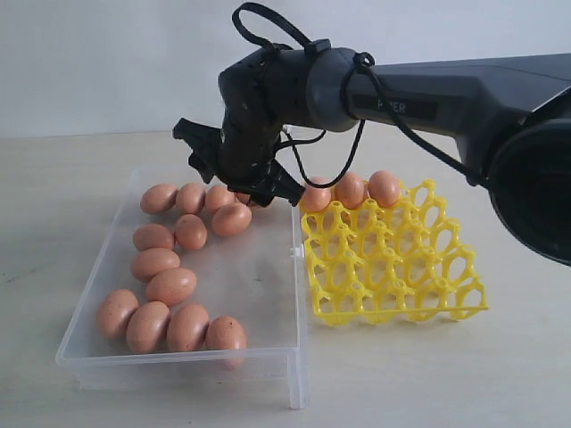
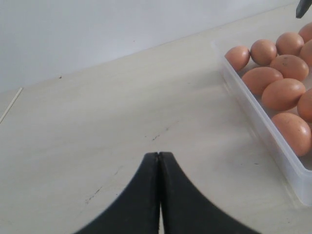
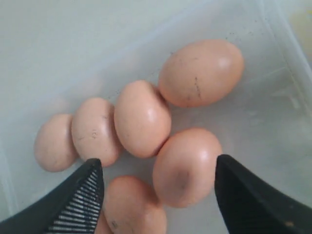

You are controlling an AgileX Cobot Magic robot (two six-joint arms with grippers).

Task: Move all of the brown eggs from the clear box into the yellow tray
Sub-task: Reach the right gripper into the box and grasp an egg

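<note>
Fig.: R gripper (image 3: pixel 158 195), jaws wide apart and holding nothing, hangs over the far-end cluster in the clear box (image 1: pixel 178 367). The target egg (image 3: pixel 187 166) lies directly below, between the pads (image 3: pixel 85 195). Its long axis looks roughly crosswise to the jaw line, so I judge a straight drop would close on its narrow waist (a neighbour egg (image 3: pixel 142 119) touches it; tight fit). L gripper (image 2: pixel 158 156) is clenched on nothing over bare table (image 2: pixel 97 122), farther off. Three brown eggs (image 1: pixel 350 189) sit in the yellow tray (image 1: pixel 393 267), far row; the rest lie in the box.

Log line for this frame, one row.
right gripper: open above brown eggs in clear box | left gripper: shut, above table | yellow tray: three eggs in far row
</note>
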